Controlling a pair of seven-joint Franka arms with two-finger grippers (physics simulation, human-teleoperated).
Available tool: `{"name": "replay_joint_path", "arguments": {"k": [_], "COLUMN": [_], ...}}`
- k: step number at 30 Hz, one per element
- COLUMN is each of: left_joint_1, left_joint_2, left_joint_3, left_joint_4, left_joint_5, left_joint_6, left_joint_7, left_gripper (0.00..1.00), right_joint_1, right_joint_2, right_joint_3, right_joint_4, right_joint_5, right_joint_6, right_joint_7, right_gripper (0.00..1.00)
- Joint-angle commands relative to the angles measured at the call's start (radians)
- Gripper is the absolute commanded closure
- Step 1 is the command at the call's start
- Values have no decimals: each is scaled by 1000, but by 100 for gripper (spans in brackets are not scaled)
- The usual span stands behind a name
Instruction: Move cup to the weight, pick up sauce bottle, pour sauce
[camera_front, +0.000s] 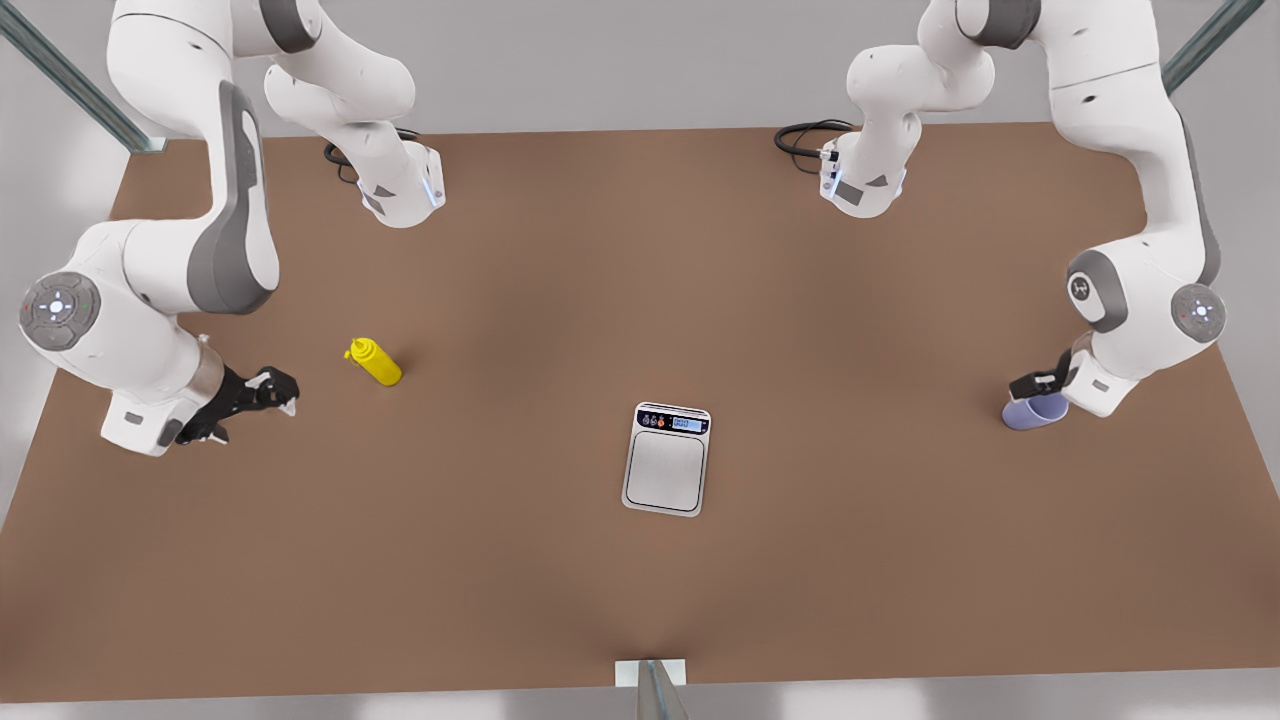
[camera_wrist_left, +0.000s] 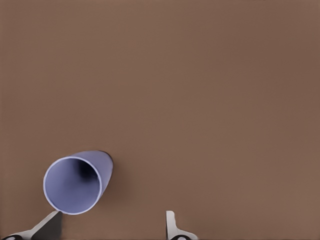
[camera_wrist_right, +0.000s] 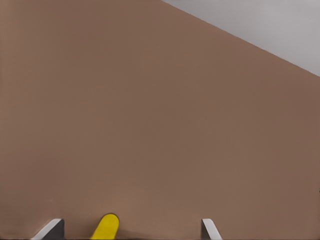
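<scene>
The pale lavender cup (camera_front: 1034, 412) stands on the brown table at the front view's right. My left gripper (camera_front: 1036, 384) is right beside it and open; in the left wrist view the cup (camera_wrist_left: 75, 183) sits close against one fingertip (camera_wrist_left: 50, 222), partly inside the open gap (camera_wrist_left: 111, 226). The yellow sauce bottle (camera_front: 375, 362) is at the front view's left. My right gripper (camera_front: 268, 392) is open a short way from it, and the bottle (camera_wrist_right: 106, 228) shows between its fingertips (camera_wrist_right: 130, 231). The silver scale, the weight (camera_front: 667, 460), lies mid-table with nothing on it.
The brown table (camera_front: 640, 280) is bare between the bottle, the scale and the cup. Both arm bases and black cables (camera_front: 805, 138) sit at the far edge. A metal post (camera_front: 652, 688) stands at the near edge.
</scene>
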Motion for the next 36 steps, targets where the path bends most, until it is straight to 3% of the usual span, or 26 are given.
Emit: {"name": "replay_joint_path", "arguments": {"k": [1, 5, 8, 14, 19, 25, 28, 30, 31, 33, 36], "left_joint_1": [-1, -1, 1, 4, 5, 5, 5, 5, 5, 5, 5], "left_joint_2": [2, 56, 97, 131, 149, 197, 199, 205, 212, 215, 218], "left_joint_3": [-1, 9, 22, 23, 34, 34, 34, 34, 34, 34, 34], "left_joint_4": [0, -8, -6, -6, -26, -29, -51, -52, -64, -63, -64], "left_joint_5": [0, 0, 0, -4, -12, -12, -12, -12, -12, -12, -12], "left_joint_6": [6, 87, 141, 158, 163, 193, 205, 213, 235, 235, 236], "left_joint_7": [0, 3, 11, 11, 12, 12, 14, 12, 12, 12, 20], "left_gripper": [0, 2, 9, 7, 7, 9, 16, 27, 40, 54, 54], "right_joint_1": [-7, -95, -196, -372, -484, -547, -538, -524, -509, -481, -477], "right_joint_2": [-1, -60, -66, 8, 83, 178, 190, 201, 206, 220, 226], "right_joint_3": [0, 2, 0, -2, -2, -2, 0, 5, 6, 8, 8], "right_joint_4": [-13, -190, -308, -518, -566, -612, -648, -659, -659, -659, -675], "right_joint_5": [9, 109, 328, 695, 712, 715, 721, 746, 761, 778, 778], "right_joint_6": [12, 164, 181, 166, 50, 52, 52, 52, 57, 60, 60], "right_joint_7": [-61, -448, -747, -1416, -1663, -1856, -1885, -1898, -1898, -1899, -1911], "right_gripper": [0, 0, 0, 0, 0, 0, 0, 0, 0, 0, 0]}}
